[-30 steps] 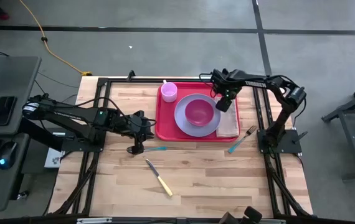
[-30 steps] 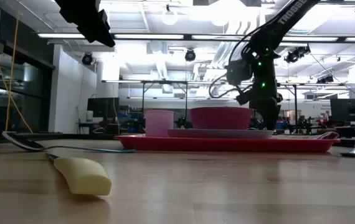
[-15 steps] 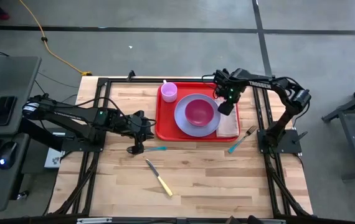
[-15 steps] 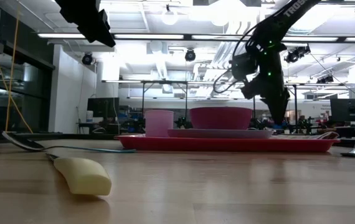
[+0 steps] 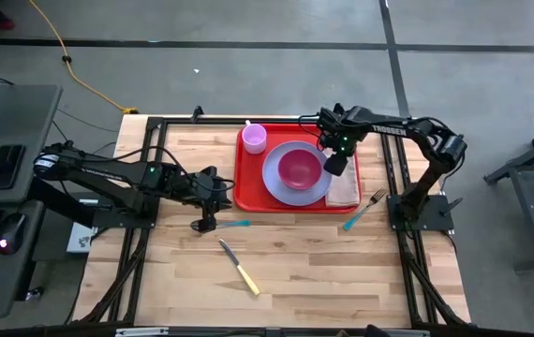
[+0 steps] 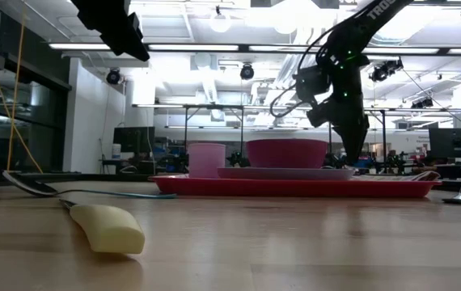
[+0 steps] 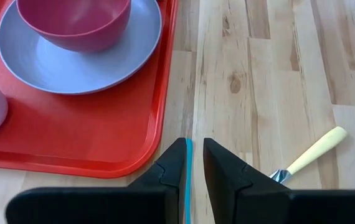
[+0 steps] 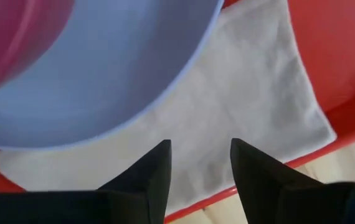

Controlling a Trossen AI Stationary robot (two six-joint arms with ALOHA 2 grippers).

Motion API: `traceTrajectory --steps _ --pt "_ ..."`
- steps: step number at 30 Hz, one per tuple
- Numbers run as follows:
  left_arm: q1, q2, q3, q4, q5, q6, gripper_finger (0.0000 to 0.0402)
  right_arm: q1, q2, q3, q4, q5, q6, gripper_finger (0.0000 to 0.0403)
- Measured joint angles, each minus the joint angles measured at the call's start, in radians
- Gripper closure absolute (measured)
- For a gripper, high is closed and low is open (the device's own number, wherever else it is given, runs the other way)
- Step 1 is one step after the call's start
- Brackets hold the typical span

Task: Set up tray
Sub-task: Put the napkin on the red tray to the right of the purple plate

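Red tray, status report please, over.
Left gripper shut on a thin blue utensil handle beside the flat red plastic tray. Right gripper open over the white cloth napkin. Tray holds lavender plate, magenta bowl, pink cup.

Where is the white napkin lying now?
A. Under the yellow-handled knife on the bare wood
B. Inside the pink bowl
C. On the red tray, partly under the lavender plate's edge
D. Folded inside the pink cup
C: the right wrist view shows the napkin spread on the tray, with the plate overlapping it.
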Motion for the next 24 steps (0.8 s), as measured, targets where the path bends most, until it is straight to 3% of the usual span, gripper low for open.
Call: traceTrajectory --steps 24 --pt "0.000 0.000 0.000 -0.027 0.027 0.000 0.0316 -0.023 0.140 -0.002 0.116 0.044 -0.023 0.0258"
